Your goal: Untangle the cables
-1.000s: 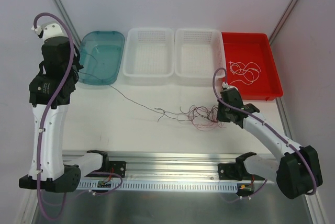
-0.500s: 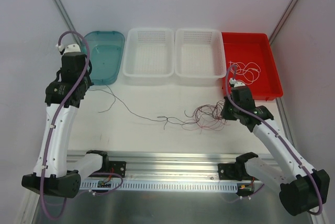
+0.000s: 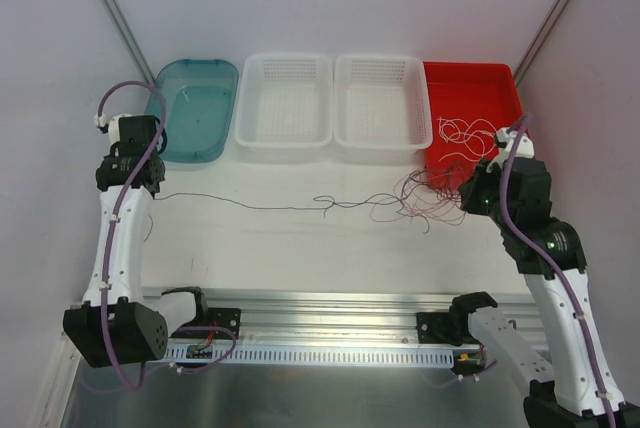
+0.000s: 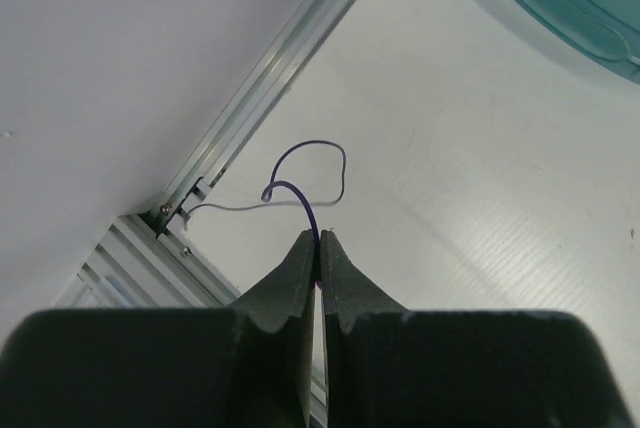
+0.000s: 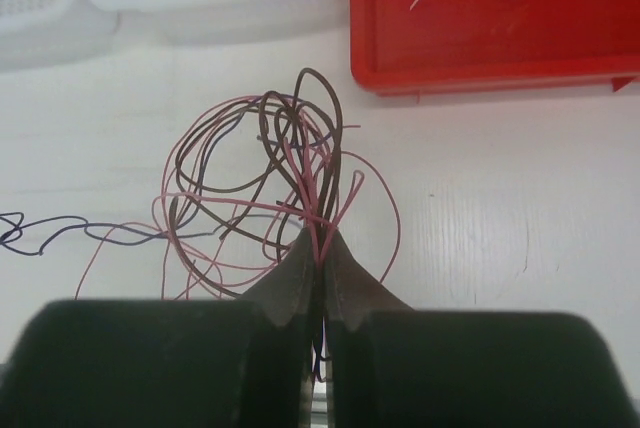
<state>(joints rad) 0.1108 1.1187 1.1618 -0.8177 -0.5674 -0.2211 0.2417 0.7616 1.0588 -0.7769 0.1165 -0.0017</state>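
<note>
A thin dark cable [image 3: 260, 207] runs almost straight across the table between both arms. My left gripper [image 3: 150, 193] is shut on its left end. In the left wrist view the dark blue strand [image 4: 310, 153] loops out from the pinched gripper tips [image 4: 318, 241]. My right gripper [image 3: 465, 198] is shut on a tangle of pink and brown cables [image 3: 425, 198] just in front of the red tray. In the right wrist view the tangle [image 5: 260, 178] fans out from the closed gripper [image 5: 318, 248], and the dark cable [image 5: 60, 228] trails off left. White cables [image 3: 470, 133] lie in the red tray [image 3: 505, 73].
A teal tray [image 3: 200, 108] and two white baskets [image 3: 285, 98] [image 3: 380, 98] line the back, left of the red tray. An aluminium rail [image 3: 320, 303] crosses the near edge. A frame post [image 4: 270, 88] stands close to the left gripper.
The left arm came down from the teal tray toward the near edge. The right arm swung right with the tangle. The dark cable between them has been pulled out nearly straight.
</note>
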